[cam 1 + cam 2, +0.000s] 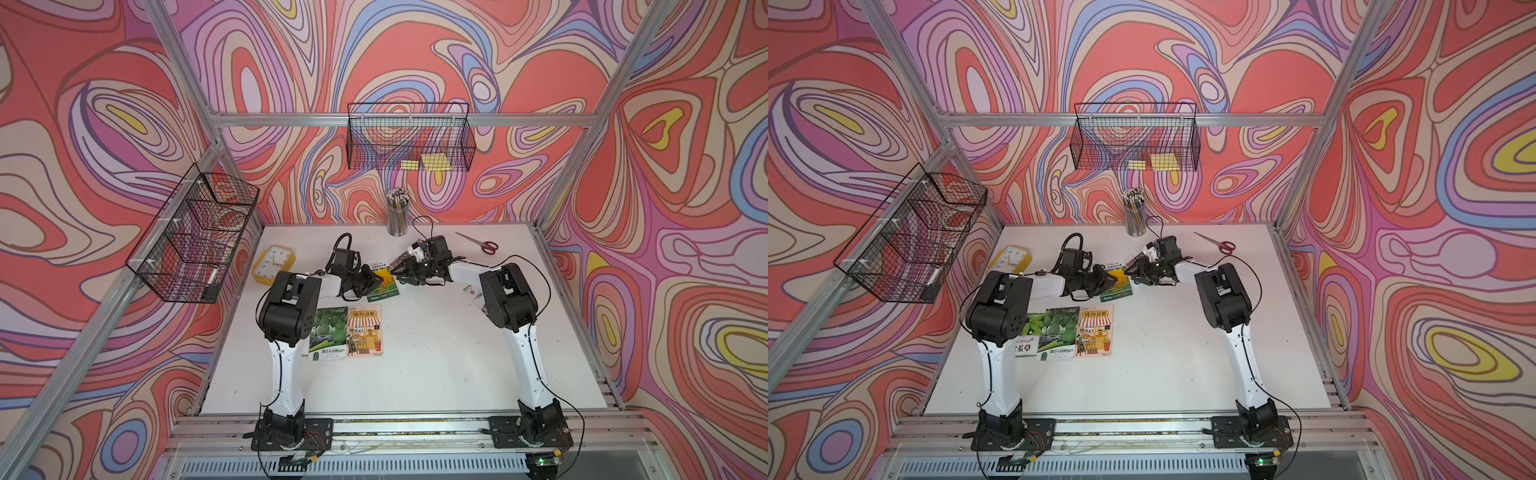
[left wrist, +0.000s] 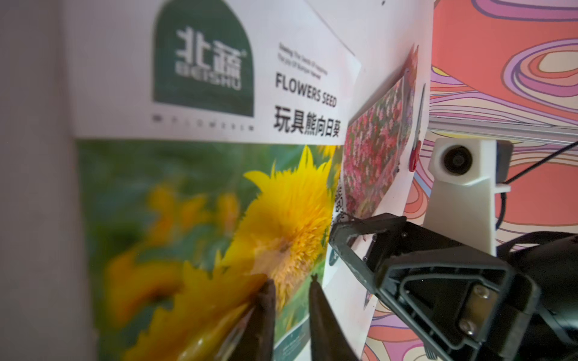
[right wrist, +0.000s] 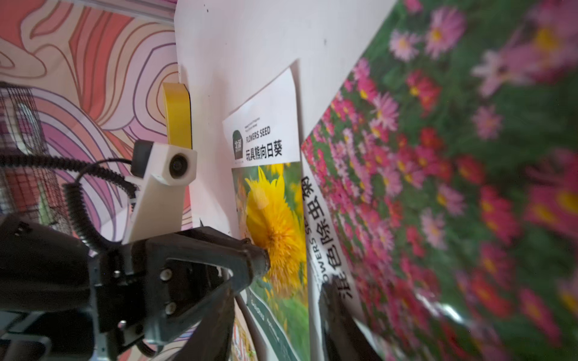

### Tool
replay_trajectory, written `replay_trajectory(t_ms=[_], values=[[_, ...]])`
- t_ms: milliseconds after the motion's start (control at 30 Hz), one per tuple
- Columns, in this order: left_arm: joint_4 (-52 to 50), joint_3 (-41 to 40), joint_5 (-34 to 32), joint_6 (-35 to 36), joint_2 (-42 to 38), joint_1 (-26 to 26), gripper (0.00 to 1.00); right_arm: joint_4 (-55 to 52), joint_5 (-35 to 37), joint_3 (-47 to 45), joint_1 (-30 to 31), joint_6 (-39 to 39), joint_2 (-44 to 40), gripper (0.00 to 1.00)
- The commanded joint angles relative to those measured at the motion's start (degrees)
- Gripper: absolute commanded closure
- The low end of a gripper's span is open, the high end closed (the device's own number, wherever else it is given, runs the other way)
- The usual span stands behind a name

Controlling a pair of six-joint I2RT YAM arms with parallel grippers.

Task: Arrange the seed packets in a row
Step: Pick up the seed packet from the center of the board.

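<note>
Left claw has its fingers a little apart with nothing between them, tips down at the sunflower packet, which lies flat on the white surface toward the back middle. Right claw faces it with fingers spread, and the pink-flower packet leans tilted against one finger, raised off the surface just beside the sunflower one. Nearer the front left, the gourd packet and shopfront packet lie flat side by side.

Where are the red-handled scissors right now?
In both top views the scissors lie near the table's far right corner, right of the pencil cup.
</note>
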Motion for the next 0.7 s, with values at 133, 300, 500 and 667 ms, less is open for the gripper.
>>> replay_trajectory(t_ms=[133, 300, 500, 667], values=[[-10.44, 1.22, -6.60, 7.22, -7.79, -0.28, 0.22, -7.61, 6.36, -1.53, -0.19, -5.34, -1.12, 0.49], [-16.59, 0.49, -10.71, 10.49, -8.61, 0.33, 0.18, -7.79, 6.27, -1.19, -0.19, -5.39, -1.11, 0.48], [-15.51, -1.75, -11.94, 9.86, -6.80, 0.48, 0.18, -9.32, 6.14, -0.40, -0.06, -6.37, -1.30, 0.47], [-15.08, -0.57, -10.57, 8.91, -3.90, 0.42, 0.18, -9.42, 5.53, 0.12, 0.90, -5.97, -0.18, 0.47]])
